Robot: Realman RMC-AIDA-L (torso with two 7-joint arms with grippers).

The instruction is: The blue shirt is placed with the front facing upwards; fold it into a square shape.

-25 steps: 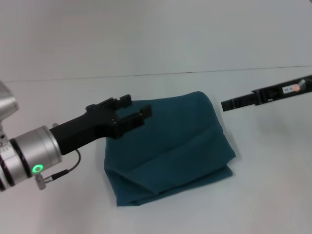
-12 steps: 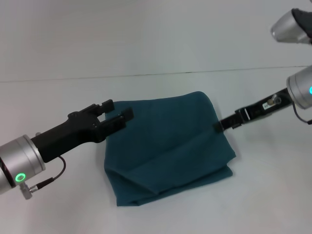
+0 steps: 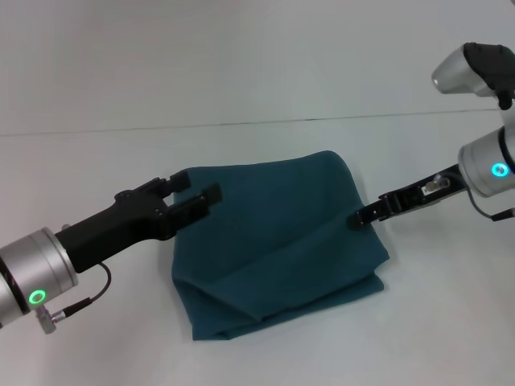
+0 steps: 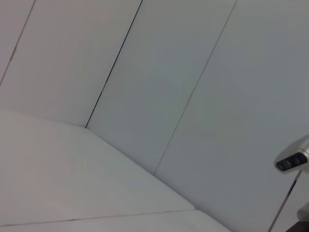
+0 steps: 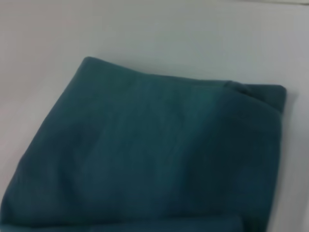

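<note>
Now left hand fingers apart over folded blue shirt; right hand grip unclear.

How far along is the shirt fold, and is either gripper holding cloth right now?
The blue shirt already lies folded into a compact, roughly square bundle on the white table, plain teal side up. Neither gripper holds cloth: the left gripper hovers open at the bundle's left edge, and the right gripper sits at its right edge. What is left looks like tidying the uneven lower layers, if anything.
</note>
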